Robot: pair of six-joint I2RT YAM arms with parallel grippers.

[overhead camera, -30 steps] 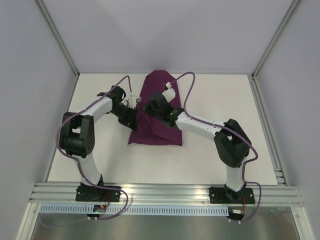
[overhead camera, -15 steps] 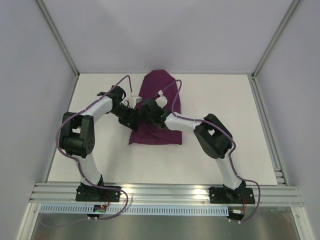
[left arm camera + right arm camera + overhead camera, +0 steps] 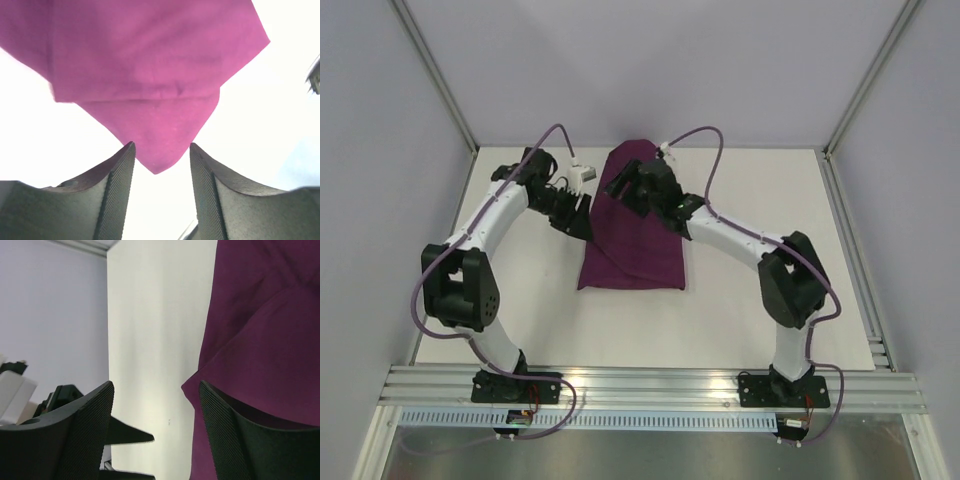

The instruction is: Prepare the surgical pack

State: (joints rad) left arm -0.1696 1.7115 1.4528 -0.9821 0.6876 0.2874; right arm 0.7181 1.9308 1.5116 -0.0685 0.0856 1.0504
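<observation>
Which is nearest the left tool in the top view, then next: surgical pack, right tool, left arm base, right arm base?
1. surgical pack, its left edge right beside the left tool.
2. right tool, over the pack's far part.
3. left arm base, near edge, left side.
4. right arm base, near edge, right side.

On table (image 3: 750,300): surgical pack (image 3: 635,245); left gripper (image 3: 580,218) beside it, right gripper (image 3: 620,188) above.
</observation>
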